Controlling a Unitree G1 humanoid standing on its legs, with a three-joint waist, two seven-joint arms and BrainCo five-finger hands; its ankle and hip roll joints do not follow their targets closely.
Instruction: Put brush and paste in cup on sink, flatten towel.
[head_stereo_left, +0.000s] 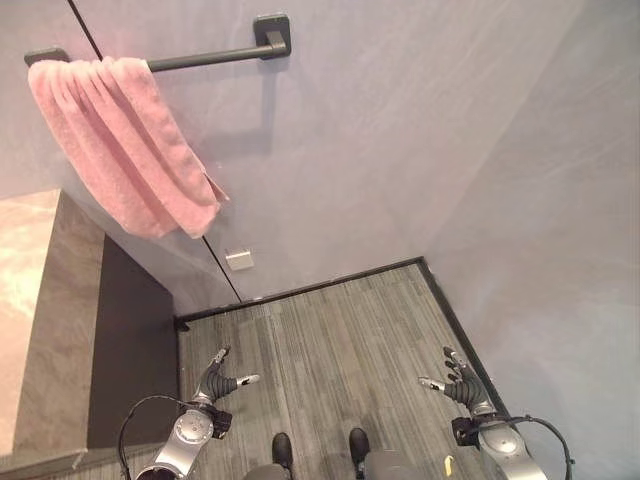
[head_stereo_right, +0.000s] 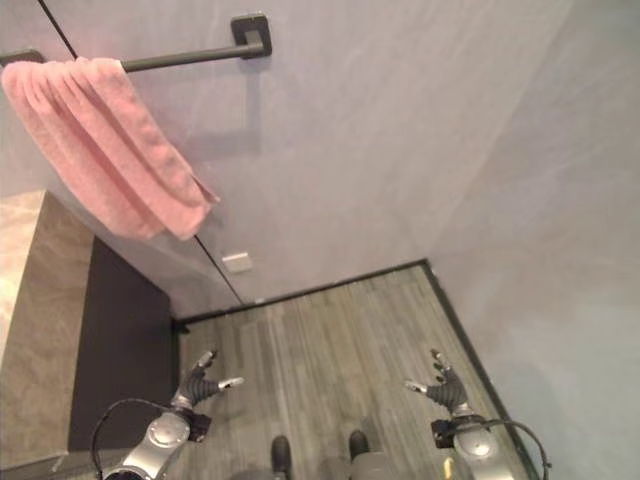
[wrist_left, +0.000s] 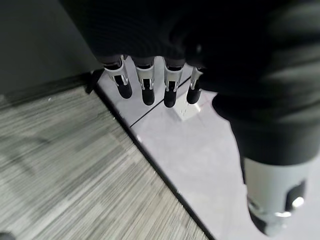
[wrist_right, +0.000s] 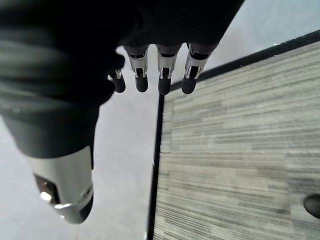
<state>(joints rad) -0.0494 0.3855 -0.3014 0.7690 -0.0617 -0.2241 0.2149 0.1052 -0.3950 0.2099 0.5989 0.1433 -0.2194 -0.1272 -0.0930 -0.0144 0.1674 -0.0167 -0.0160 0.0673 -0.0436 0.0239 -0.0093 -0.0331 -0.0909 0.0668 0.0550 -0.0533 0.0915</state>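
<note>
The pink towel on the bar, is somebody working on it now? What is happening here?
Nothing is being handled at this moment. The pink towel hangs bunched at one end of the dark towel bar on the wall, not yet flattened. The robot's left hand and right hand are both low over the grey plank floor, fingers straight and holding nothing. A stone-topped counter stands on the robot's left.

Head stereo pair looking down at floor (head_stereo_left: 330, 330) and wall, wrist views close, seemingly facing floor-wall edge
</note>
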